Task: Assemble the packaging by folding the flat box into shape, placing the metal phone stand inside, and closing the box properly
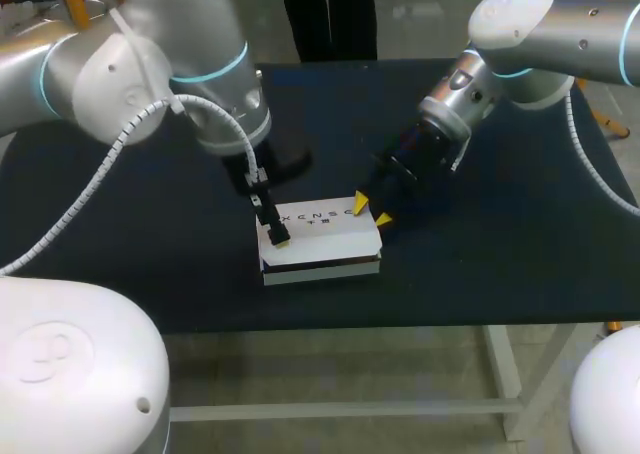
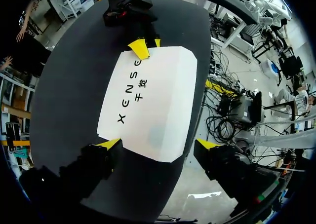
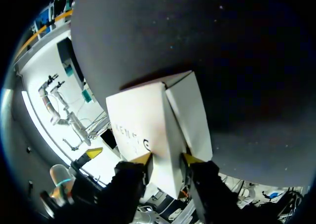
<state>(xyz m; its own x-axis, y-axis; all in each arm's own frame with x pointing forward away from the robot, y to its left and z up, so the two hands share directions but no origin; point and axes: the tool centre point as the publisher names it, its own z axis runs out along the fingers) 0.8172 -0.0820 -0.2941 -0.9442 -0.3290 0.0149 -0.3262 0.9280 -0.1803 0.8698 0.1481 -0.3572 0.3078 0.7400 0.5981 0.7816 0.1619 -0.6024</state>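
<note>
While the white box (image 1: 322, 236) lay flat on the black table (image 1: 140, 224), near the front edge and about midway along it, I had a claw at each of its short ends. The box was folded into shape, with its broad printed face up and a dark band along its front side. My left arm (image 1: 150, 64) came in over the left of the table and pointed steeply down, so my left claw (image 2: 158, 144) stood at the box's left end. That claw was spread wide. In its own wrist view one yellow fingertip (image 2: 110, 144) sat right at a corner of the box's near edge, though I could not tell if it touched. The other fingertip (image 2: 206, 144) stood a little clear of the opposite corner, so this claw held nothing. My right arm (image 1: 560, 34) reached in from the right rear, and my right claw (image 3: 166, 158) was at the box's right end, by the rear corner of the top face in the head view. It was narrow. In its wrist view a white end panel of the box ran between the two yellow tips, and each tip pressed against it from its own side, so this claw was gripping the box there. The two claws were apart by the length of the box.
</note>
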